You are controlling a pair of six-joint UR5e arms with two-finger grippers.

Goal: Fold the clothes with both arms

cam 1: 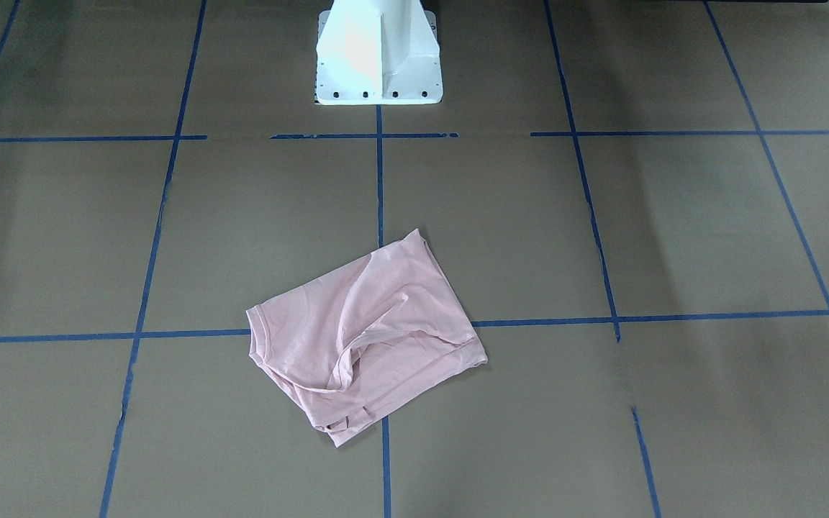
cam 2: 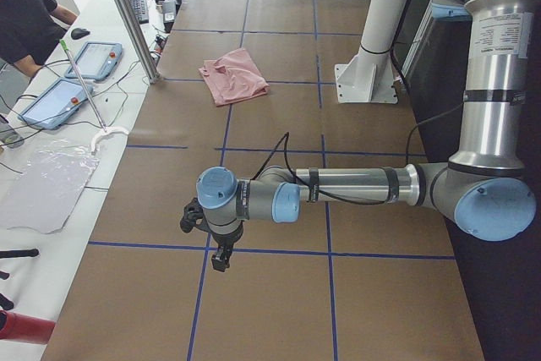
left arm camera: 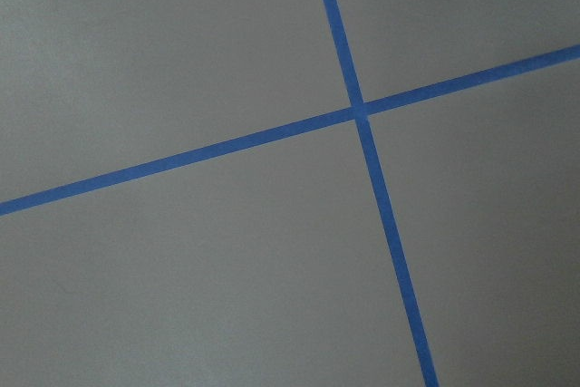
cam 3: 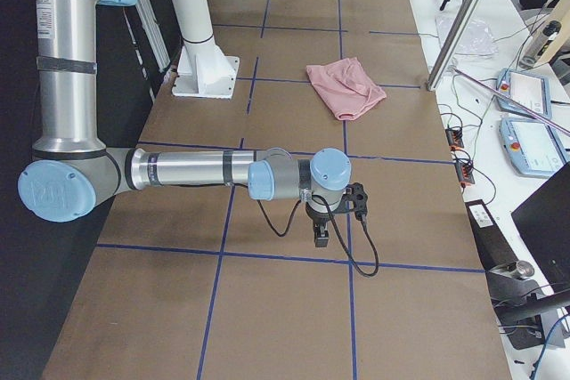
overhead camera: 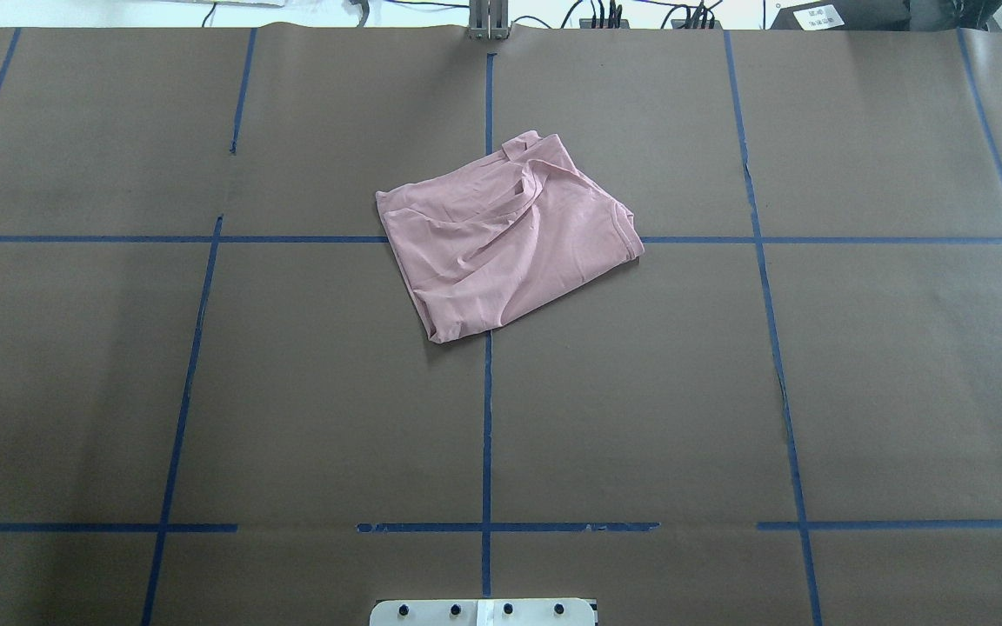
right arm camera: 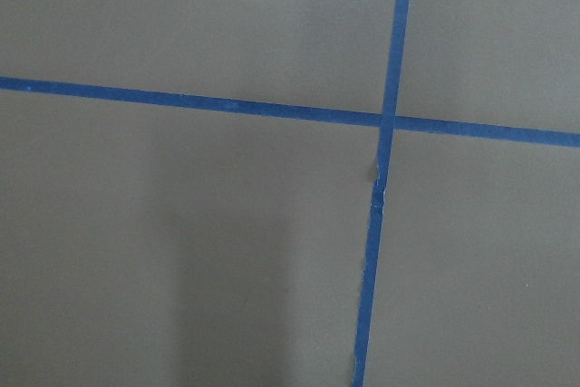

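Note:
The clothes are one pale pink T-shirt (cam 1: 364,338) lying folded over and creased, plain side up, on the brown table near its middle (overhead camera: 505,239). It also appears far off in both side views (cam 2: 235,75) (cam 3: 346,86). My left gripper (cam 2: 221,255) hangs low over the table at the left end, far from the shirt. My right gripper (cam 3: 321,238) hangs the same way at the right end. Both point down over blue tape crossings, and I cannot tell whether they are open or shut. Neither arm shows in the front-facing or overhead views.
The white pedestal base (cam 1: 378,57) stands at the robot's edge of the table. Blue tape lines (overhead camera: 487,417) divide the brown surface. Beyond the far edge are a metal post (cam 2: 127,14), tablets (cam 2: 93,61), a plastic sheet (cam 2: 46,188) and a seated person (cam 2: 25,14).

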